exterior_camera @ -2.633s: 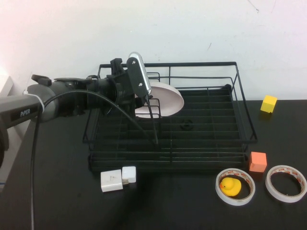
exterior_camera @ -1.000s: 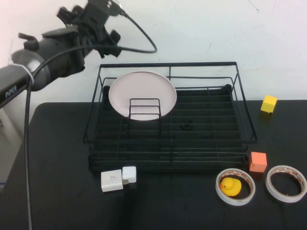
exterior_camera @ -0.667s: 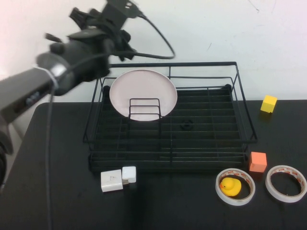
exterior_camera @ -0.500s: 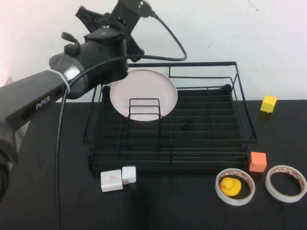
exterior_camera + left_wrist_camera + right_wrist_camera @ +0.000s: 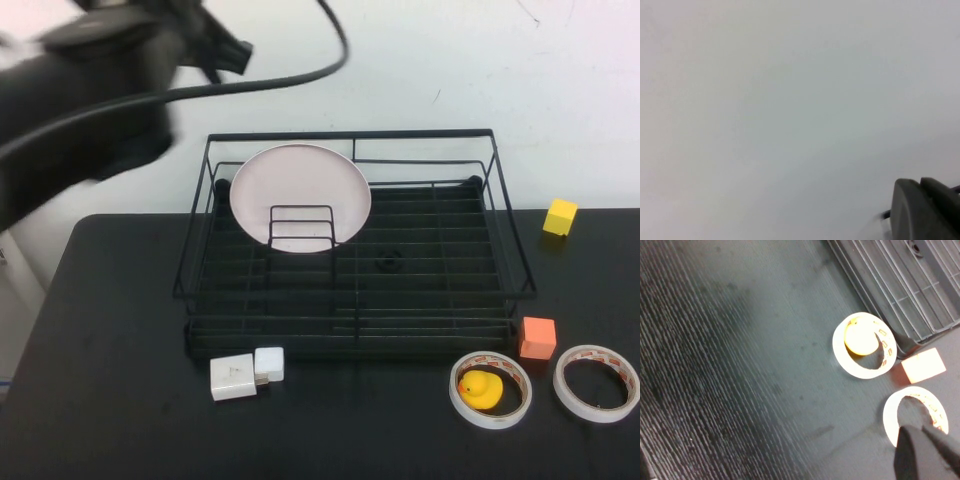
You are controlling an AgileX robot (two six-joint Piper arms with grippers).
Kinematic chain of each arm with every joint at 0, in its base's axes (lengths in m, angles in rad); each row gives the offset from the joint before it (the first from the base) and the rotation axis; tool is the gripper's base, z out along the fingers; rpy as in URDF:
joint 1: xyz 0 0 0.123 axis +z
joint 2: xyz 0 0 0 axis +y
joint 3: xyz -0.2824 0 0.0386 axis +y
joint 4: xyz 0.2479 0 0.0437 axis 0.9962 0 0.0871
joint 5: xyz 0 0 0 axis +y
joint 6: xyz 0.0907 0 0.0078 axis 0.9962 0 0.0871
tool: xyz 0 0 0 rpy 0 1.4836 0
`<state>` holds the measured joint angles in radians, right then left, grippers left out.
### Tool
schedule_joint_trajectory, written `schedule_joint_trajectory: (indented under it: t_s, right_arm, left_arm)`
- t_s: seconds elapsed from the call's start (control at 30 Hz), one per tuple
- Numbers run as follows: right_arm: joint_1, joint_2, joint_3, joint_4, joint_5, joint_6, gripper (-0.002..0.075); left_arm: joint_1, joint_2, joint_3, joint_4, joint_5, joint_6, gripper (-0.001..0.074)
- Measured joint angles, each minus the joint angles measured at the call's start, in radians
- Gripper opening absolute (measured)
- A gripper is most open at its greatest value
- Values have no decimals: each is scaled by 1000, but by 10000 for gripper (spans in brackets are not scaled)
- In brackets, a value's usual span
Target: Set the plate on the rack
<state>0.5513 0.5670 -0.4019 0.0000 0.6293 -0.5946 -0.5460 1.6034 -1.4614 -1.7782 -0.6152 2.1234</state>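
The pale pink-white plate (image 5: 300, 195) stands on edge in the back left of the black wire rack (image 5: 350, 300), behind the small wire loop holder (image 5: 301, 227). My left arm (image 5: 90, 90) is raised and blurred at the upper left, clear of the plate. In the left wrist view, my left gripper (image 5: 919, 184) points at the bare wall, its fingers together and empty. My right gripper (image 5: 920, 432) is out of the high view. In the right wrist view it hangs over the table by a tape ring (image 5: 912, 410), shut and empty.
On the black table stand a white adapter block (image 5: 245, 373) in front of the rack, a tape ring with a yellow duck (image 5: 489, 388), an orange cube (image 5: 537, 337), a second tape ring (image 5: 597, 383) and a yellow cube (image 5: 560, 216). The rack's corner (image 5: 900, 285) shows in the right wrist view.
My left arm let go of the plate, which now stands in the rack, then lifted up and swung away to the upper left. The plate has shifted.
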Motion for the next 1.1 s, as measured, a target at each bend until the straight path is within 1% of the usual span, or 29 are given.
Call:
schedule_joint_trajectory:
  t_s: [0.17,0.23,0.33,0.43,0.63,1.1]
  right_arm:
    - [0,0,0,0,-4,2,0]
    - [0,0,0,5,-4,2,0]
    - [0,0,0,7,-4,2,0]
    - [0,0,0,7,-4,2,0]
    - [0,0,0,7,0,2,0]
    - [0,0,0,18,11,2,0]
  left_arm:
    - [0,-270,228,2,183,-57,0]
    - [0,-374,313,4,290,-61,0]
    - [0,-501,395,13,434,-70,0]
    - [0,-609,418,26,514,-88,0]
    - [0,-754,422,33,541,-136,0]
    - [0,-992,424,33,575,-129,0]
